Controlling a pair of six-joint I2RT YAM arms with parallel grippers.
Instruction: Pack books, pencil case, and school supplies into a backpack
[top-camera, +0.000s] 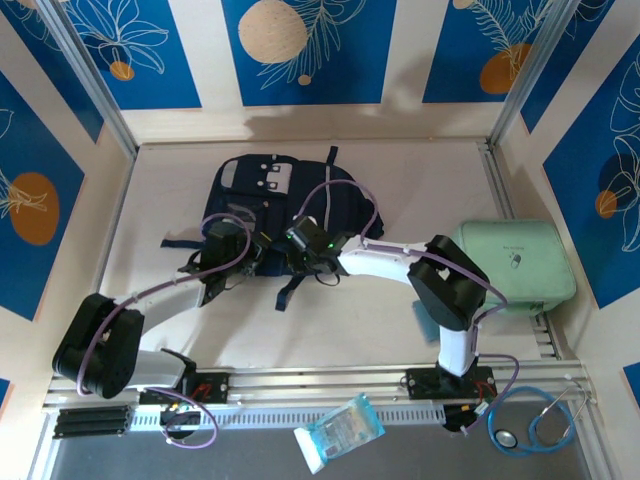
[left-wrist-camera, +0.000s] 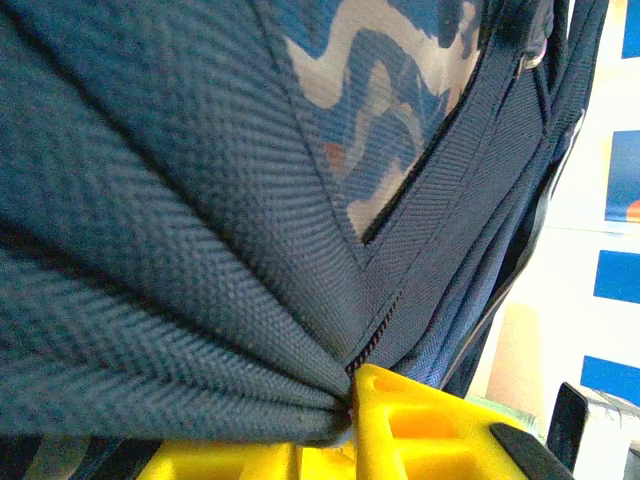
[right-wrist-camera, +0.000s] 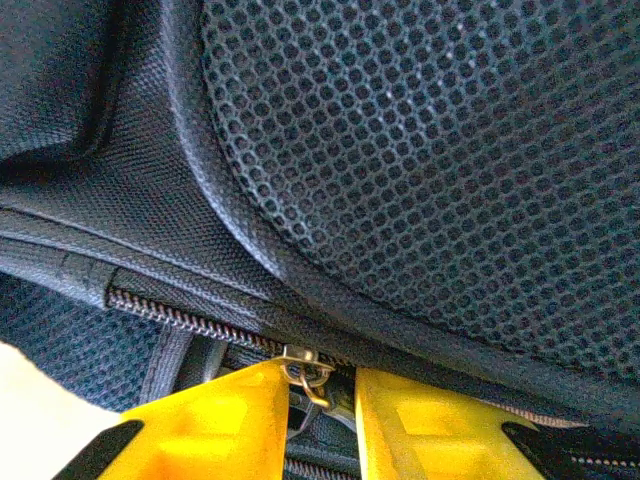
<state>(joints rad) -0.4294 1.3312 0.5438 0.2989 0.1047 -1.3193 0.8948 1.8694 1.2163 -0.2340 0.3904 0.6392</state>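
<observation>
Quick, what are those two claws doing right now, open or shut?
Left gripper: closed, pinching a fold of the backpack fabric.
Right gripper: closed on the zipper pull.

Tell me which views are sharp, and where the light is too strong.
Top external view: even light, a faint shadow on the back wall above the backpack. Left wrist view: its weave sharp, background at right washed out. Right wrist view: mesh and zipper pull sharp, bottom-left corner overexposed.
</observation>
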